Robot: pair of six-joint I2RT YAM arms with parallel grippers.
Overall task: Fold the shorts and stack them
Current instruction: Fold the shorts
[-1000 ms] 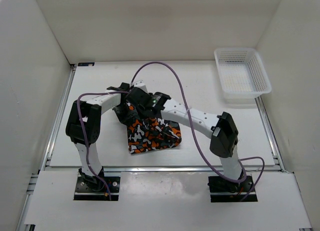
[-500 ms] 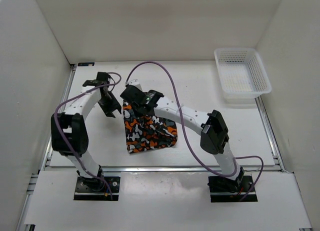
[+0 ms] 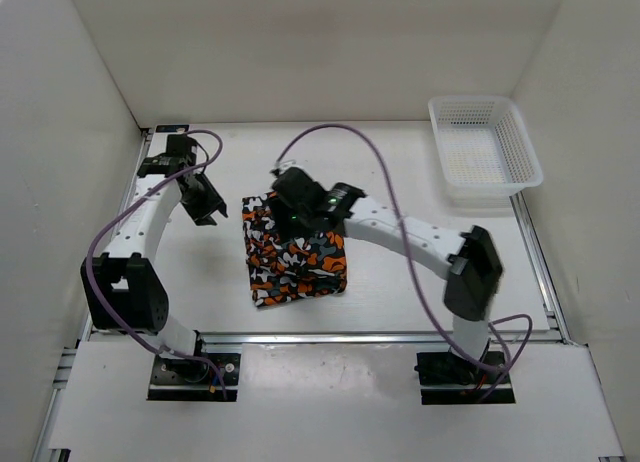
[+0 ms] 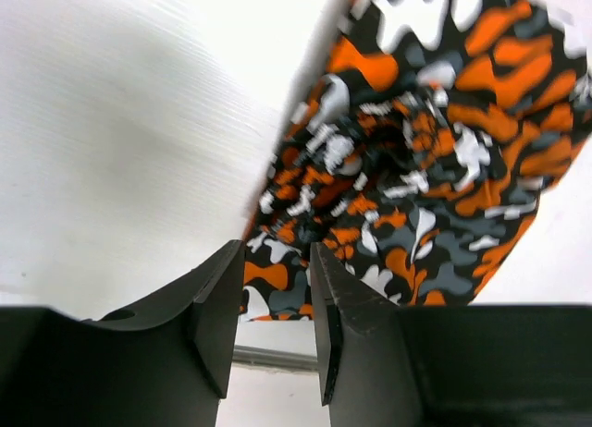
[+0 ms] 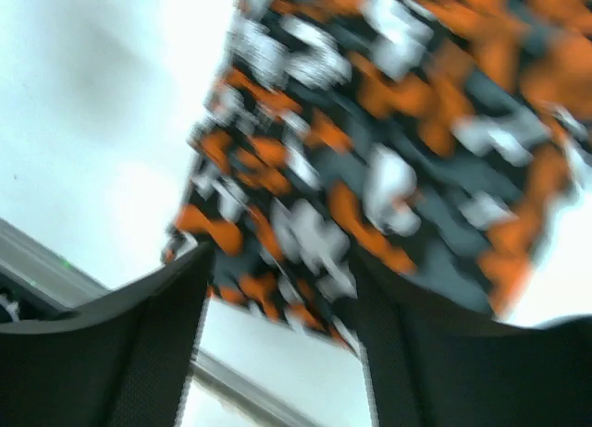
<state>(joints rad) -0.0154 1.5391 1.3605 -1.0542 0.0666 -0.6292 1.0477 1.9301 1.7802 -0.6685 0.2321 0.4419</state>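
The shorts (image 3: 296, 260), in orange, black, grey and white camouflage, lie folded into a roughly square bundle on the white table. My left gripper (image 3: 207, 212) hangs to the left of them, apart from the cloth. In the left wrist view its jaws (image 4: 273, 325) stand open with nothing between them, and the shorts (image 4: 425, 159) lie ahead. My right gripper (image 3: 289, 222) hovers over the bundle's far edge. The right wrist view is blurred; there the right gripper (image 5: 282, 344) is open and empty, with the shorts (image 5: 388, 159) beyond its fingers.
A white mesh basket (image 3: 512, 132) stands at the back right of the table. White walls close in the table on three sides. A metal rail (image 3: 330, 335) runs along the near edge, just behind both arm bases.
The left gripper let go and swung out to the left, away from the shorts. The right gripper then opened and released the cloth, which now lies as a squarer bundle.
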